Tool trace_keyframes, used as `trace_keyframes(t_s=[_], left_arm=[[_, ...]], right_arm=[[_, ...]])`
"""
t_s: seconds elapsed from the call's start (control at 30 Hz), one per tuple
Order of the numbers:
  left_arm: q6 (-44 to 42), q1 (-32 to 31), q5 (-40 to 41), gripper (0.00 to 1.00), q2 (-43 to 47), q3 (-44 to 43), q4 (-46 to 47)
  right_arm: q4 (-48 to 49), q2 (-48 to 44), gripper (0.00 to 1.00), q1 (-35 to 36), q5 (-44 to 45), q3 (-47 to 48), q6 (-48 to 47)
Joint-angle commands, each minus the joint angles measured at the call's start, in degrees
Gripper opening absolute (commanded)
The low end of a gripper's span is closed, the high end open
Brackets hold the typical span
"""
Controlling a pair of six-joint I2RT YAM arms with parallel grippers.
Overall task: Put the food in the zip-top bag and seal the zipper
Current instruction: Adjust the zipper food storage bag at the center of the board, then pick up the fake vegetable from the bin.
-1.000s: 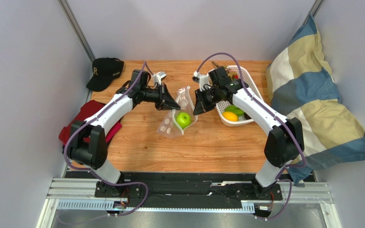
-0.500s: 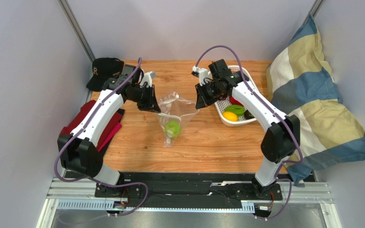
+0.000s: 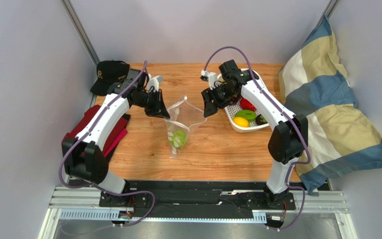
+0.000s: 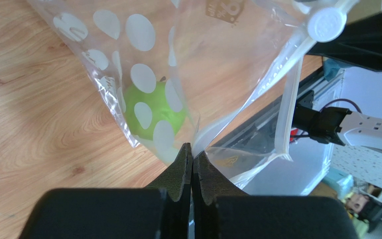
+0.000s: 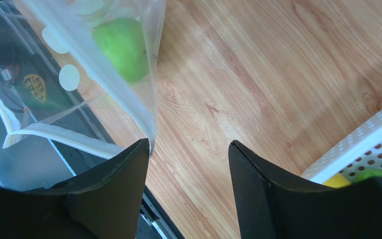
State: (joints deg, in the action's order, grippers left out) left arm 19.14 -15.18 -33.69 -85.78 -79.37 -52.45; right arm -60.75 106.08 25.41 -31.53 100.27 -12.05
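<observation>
Top view: bag (image 3: 182,122) in the frame centre, mouth toward the top of the frame and sagging open, 1 green fruit (image 3: 178,138) inside at its lower end. I cannot tell whether the lower end rests on the table (image 3: 218,154).

Left gripper (image 3: 162,111), left of centre: jaws pinched tight on the bag's edge. The left wrist view confirms film clamped between the fingertips (image 4: 184,158), with the fruit just above them in that frame.

Right gripper (image 3: 209,106), right of centre: jaws wide and holding nothing. In the right wrist view the bag's edge hangs just beside the finger on the left of the frame. Touching or not, cannot tell.

Zipper (image 4: 286,114): the 2 sides are apart and the strip hangs loose at right of the left wrist frame. A white round slider (image 4: 330,24) sits at upper right. Not sealed.

Basket (image 3: 234,125), right of centre, holds a lemon (image 3: 240,122), a green piece (image 3: 247,114) and a red pepper (image 3: 248,104).

Step in hand, as judged: loading, 1 item in and at least 3 to go, with the left arm holding the mouth open.

Next move calls for:
- the right gripper to reach the basket and close on 1 item;
- a drop through the mouth without dragging the film off the left jaws;
- sealing only after that.
</observation>
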Motion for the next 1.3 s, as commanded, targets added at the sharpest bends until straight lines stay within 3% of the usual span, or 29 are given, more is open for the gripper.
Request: trace_keyframes(t_s=[0.0, 0.17, 0.43, 0.73, 1.27], left_arm=[[3.62, 0.41, -2.96, 0.00, -2.90, -1.58, 4.01], [4.86, 0.41, -3.49, 0.00, -3.87, -0.70, 5.68], [5.39, 0.41, -3.75, 0.00, -5.54, -1.75, 6.57], [5.56, 0.41, -3.92, 0.00, -5.80, -1.31, 7.53], [5.12, 0.41, -4.36, 0.00, -6.86, -1.22, 7.71]], right_arm=[[-2.18, -2.28, 0.67, -2.90, -0.29, 3.96, -3.24], [-0.95, -2.81, 0.77, -9.93, 1.46, 6.25, -2.80], [8.89, 0.96, 0.75, -17.23, 16.40, 8.89, -8.67], [8.19, 4.56, 0.76, -18.64, 23.70, 2.83, -24.06], [14.34, 14.06, 0.84, -18.64, 28.80, -1.56, -31.36]])
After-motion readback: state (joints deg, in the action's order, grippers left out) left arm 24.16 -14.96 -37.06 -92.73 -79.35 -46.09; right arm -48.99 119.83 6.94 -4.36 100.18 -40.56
